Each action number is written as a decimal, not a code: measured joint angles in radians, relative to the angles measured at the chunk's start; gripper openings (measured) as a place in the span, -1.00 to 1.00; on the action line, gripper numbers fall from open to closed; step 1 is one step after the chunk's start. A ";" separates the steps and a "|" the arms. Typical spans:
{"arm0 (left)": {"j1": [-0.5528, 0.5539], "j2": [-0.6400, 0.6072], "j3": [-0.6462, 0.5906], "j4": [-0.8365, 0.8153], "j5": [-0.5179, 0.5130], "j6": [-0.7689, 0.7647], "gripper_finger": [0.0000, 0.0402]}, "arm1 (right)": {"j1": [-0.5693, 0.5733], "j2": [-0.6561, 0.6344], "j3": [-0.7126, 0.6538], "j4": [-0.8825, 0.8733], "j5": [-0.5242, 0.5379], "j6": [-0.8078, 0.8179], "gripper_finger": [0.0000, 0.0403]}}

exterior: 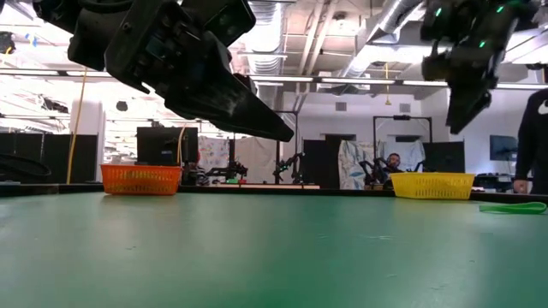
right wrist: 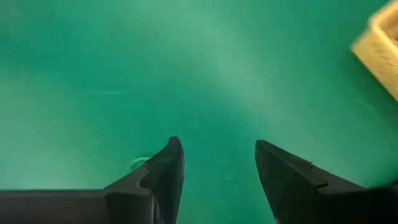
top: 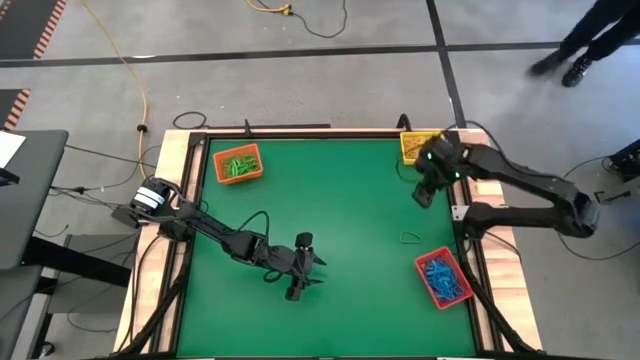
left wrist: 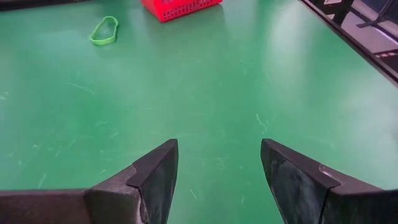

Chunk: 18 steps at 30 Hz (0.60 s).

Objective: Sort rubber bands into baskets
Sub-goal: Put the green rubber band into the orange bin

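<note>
- The left gripper [top: 300, 282] hangs above the near middle of the green table [top: 330, 220], its two fingers [left wrist: 158, 177] spread apart with nothing between them.
- The right gripper [top: 425, 192] is at the far right part of the table, just beside the yellow basket [top: 417, 146]; its fingers [right wrist: 165, 174] are also spread and they hold nothing.
- One green rubber band [top: 410, 237] lies alone on the table cloth, near the red basket [top: 443, 278] but not touching it (in the left wrist view it shows as a small loop [left wrist: 103, 30] beside the red basket [left wrist: 180, 7]).
- The red basket sits at the near right side and holds blue rubber bands [top: 446, 280].
- The orange basket [top: 238, 163] stands at the far left corner with green rubber bands [top: 237, 166] inside.
- The yellow basket is in the far right corner; what it holds I cannot tell clearly.
- In the low view the orange basket [exterior: 141, 179] and the yellow basket [exterior: 432, 185] stand at the far edge, well apart.
</note>
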 joint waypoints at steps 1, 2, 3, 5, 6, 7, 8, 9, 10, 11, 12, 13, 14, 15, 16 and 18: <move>0.000 0.000 0.000 0.000 -0.003 0.001 0.10 | 0.053 -0.018 0.000 0.001 0.014 0.035 0.09; 0.000 0.000 0.000 0.000 -0.006 0.005 0.10 | 0.104 -0.035 0.000 0.004 0.030 0.073 0.08; 0.001 0.000 0.000 0.000 -0.007 0.007 0.10 | 0.155 -0.046 0.000 0.007 0.049 0.116 0.07; 0.002 0.000 0.000 0.001 -0.007 0.008 0.10 | 0.253 -0.055 0.000 0.008 0.088 0.189 0.05; 0.004 0.000 0.000 0.004 -0.007 0.008 0.10 | 0.300 -0.054 0.000 0.010 0.105 0.224 0.05; 0.005 0.000 0.000 0.006 -0.007 0.008 0.10 | 0.344 -0.050 -0.001 0.012 0.117 0.253 0.04; 0.008 0.000 0.000 0.007 -0.007 0.008 0.10 | 0.385 -0.041 -0.004 0.018 0.126 0.280 0.04; 0.010 0.000 0.000 0.007 -0.007 0.008 0.10 | 0.420 -0.033 -0.012 0.028 0.129 0.307 0.04; 0.012 0.000 0.000 0.006 -0.007 0.008 0.10 | 0.453 -0.023 -0.025 0.037 0.129 0.332 0.04; 0.014 0.000 0.000 0.006 -0.007 0.007 0.10 | 0.483 -0.010 -0.040 0.041 0.129 0.355 0.03; 0.015 0.000 0.000 0.007 -0.007 0.007 0.10 | 0.509 0.006 -0.053 0.045 0.129 0.377 0.03; 0.016 0.000 0.000 0.007 -0.007 0.007 0.10 | 0.533 0.023 -0.064 0.049 0.130 0.398 0.03; 0.016 0.000 0.000 0.007 -0.007 0.007 0.10 | 0.554 0.042 -0.077 0.054 0.132 0.417 0.03; 0.016 0.000 0.000 0.006 -0.007 0.007 0.10 | 0.571 0.060 -0.089 0.059 0.135 0.431 0.03; 0.016 0.000 0.000 0.007 -0.007 0.007 0.10 | 0.587 0.078 -0.103 0.066 0.136 0.444 0.03; 0.015 0.000 0.000 0.007 -0.007 0.006 0.10 | 0.615 0.115 -0.124 0.089 0.137 0.467 0.03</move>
